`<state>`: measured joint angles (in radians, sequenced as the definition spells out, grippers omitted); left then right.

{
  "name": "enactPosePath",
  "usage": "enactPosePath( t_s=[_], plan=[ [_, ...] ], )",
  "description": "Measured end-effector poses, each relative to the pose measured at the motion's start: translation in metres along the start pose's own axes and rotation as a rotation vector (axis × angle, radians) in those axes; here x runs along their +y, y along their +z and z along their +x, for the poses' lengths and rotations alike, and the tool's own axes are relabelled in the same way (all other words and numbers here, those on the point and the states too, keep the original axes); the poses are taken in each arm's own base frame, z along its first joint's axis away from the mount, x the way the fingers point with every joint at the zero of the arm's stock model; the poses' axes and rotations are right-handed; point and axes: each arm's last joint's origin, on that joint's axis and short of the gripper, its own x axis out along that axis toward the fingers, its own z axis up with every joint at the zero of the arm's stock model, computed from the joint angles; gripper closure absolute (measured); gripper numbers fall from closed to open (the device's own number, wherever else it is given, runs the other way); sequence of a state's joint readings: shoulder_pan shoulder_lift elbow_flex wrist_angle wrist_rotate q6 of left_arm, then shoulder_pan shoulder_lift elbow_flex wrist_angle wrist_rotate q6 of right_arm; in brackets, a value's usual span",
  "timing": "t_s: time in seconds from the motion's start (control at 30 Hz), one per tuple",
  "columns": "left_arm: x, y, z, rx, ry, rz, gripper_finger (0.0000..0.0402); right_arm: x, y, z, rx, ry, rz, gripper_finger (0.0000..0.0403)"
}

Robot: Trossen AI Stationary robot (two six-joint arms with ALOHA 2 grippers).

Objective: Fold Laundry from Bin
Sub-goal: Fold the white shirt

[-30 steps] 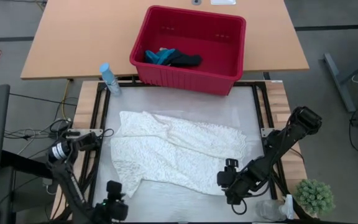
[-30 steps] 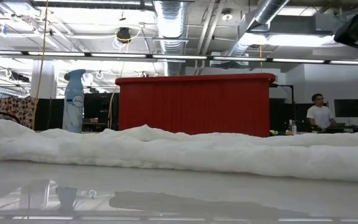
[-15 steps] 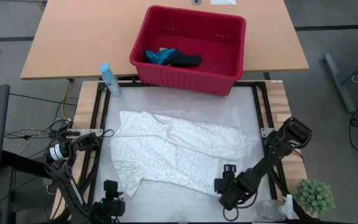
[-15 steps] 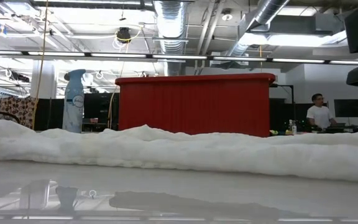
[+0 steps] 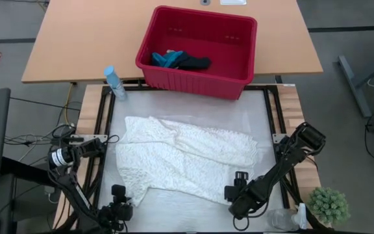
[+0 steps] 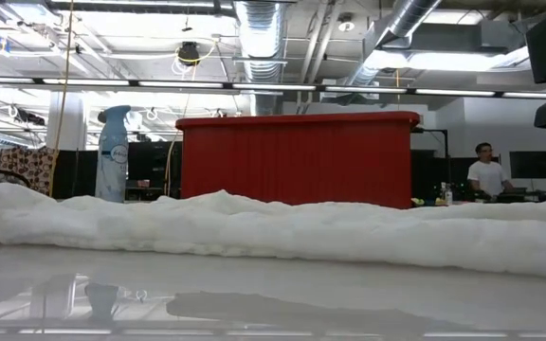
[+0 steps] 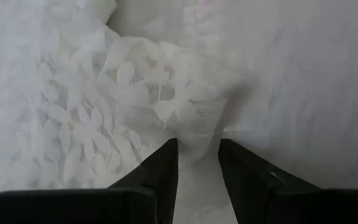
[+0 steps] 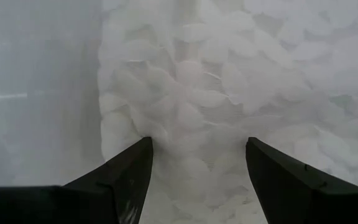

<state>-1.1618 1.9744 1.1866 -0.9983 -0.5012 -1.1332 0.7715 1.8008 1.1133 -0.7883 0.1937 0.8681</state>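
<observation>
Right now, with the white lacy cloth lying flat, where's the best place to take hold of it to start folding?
Probably its two near corners. The white lacy cloth lies spread flat, so only edges offer a pinch. The left gripper and right gripper already face those corners from the near side.

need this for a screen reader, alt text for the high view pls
A white lacy cloth lies spread on the table, with the left gripper and the open right gripper at its near corners. Behind it, a red bin holds teal and dark cloths.
</observation>
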Motion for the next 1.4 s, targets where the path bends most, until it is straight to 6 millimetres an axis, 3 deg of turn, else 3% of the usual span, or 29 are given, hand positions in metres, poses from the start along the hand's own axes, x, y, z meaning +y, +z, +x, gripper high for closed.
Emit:
enactPosePath(
  t_s=[0.13, 0.33, 0.43, 0.67, 0.8, 1.0, 1.4],
  plan=[
    [0.003, 0.004, 0.004, 0.033, 0.004, -0.019, 0.0305, -0.004, -0.003, 0.001, 0.022, -0.05, 0.018, 0.0138],
    [0.005, 0.01, 0.008, 0.03, 0.008, -0.042, 0.0385, -0.005, -0.005, 0.003, 0.024, -0.057, 0.004, 0.0193],
    [0.006, 0.011, 0.01, 0.0, 0.033, -0.053, 0.0394, -0.006, -0.003, -0.001, 0.028, -0.048, -0.035, 0.0221],
    [0.007, 0.012, 0.011, -0.017, 0.041, -0.057, 0.04, -0.01, 0.008, -0.051, -0.056, -0.039, -0.053, 0.0234],
    [0.007, 0.013, 0.011, -0.025, 0.046, -0.079, 0.04, -0.007, 0.007, -0.062, -0.108, 0.018, 0.025, 0.0223],
    [0.007, 0.013, 0.011, -0.029, 0.049, -0.084, 0.0401, 0.014, -0.007, -0.053, -0.069, 0.055, -0.012, 0.021],
    [0.007, 0.013, 0.012, -0.032, 0.051, -0.125, 0.0401, 0.028, -0.011, -0.021, -0.01, -0.003, -0.039, 0.0215]
  ],
)
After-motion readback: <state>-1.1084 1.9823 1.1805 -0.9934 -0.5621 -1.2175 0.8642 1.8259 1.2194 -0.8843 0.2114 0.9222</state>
